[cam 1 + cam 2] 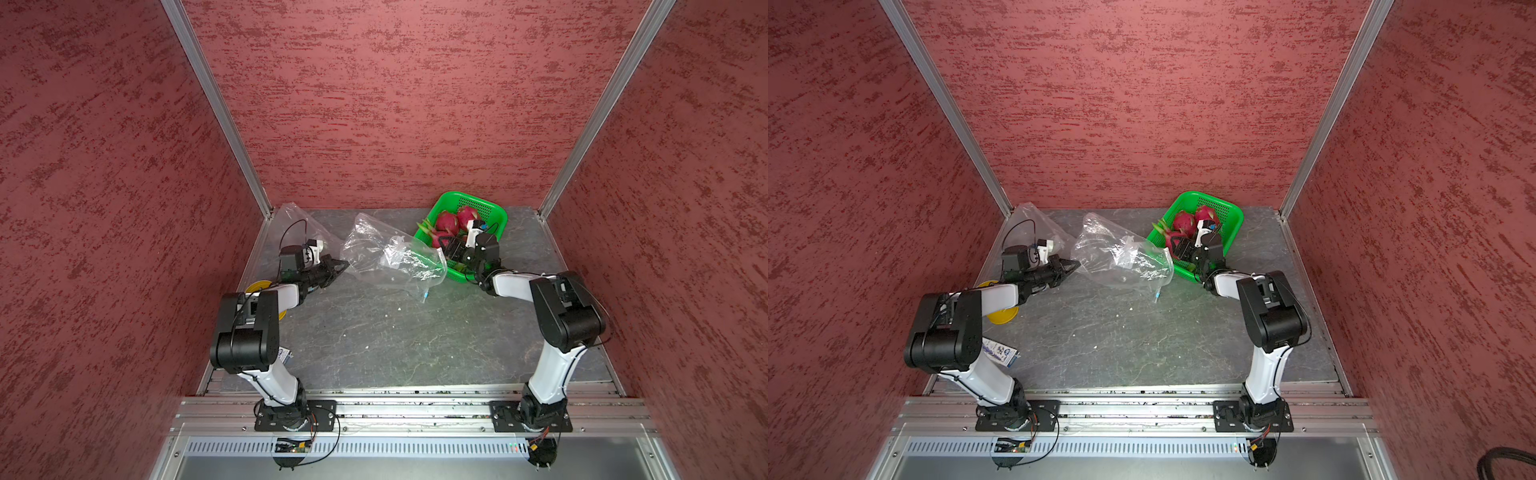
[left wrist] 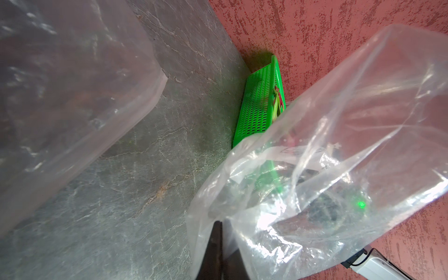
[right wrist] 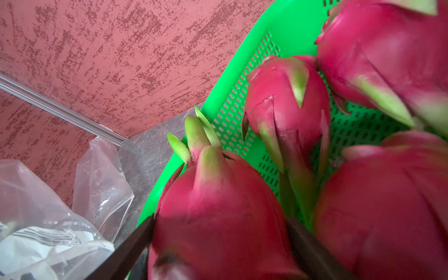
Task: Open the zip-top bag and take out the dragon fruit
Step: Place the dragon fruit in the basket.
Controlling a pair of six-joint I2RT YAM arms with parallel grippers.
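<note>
1. The four dragon fruits (image 3: 286,101) all lie in the green basket (image 1: 482,203). None is in the zip-top bag (image 1: 386,253), so I judge the task almost finished.
2. The right claw (image 3: 220,220) is low inside the basket, with its jaws wide on both sides of the fruit by the basket's rim. Probably it is setting this fruit down there. Whether the jaws press the fruit or stand free, I cannot tell.
3. The bag lies on the bench (image 1: 374,340) just beside the basket, with one end touching the basket's rim. It is puffed up and looks empty of fruit.
4. The left claw (image 1: 344,264) is on the side of the bag away from the basket, with its jaws closed. It seems to pinch the bag's edge, likely to keep the bag steady.
5. A white paper (image 3: 48,242) inside the bag carries dark print. A small packet (image 1: 1000,353), well apart from the basket, has blue print. Neither can be read.
</note>
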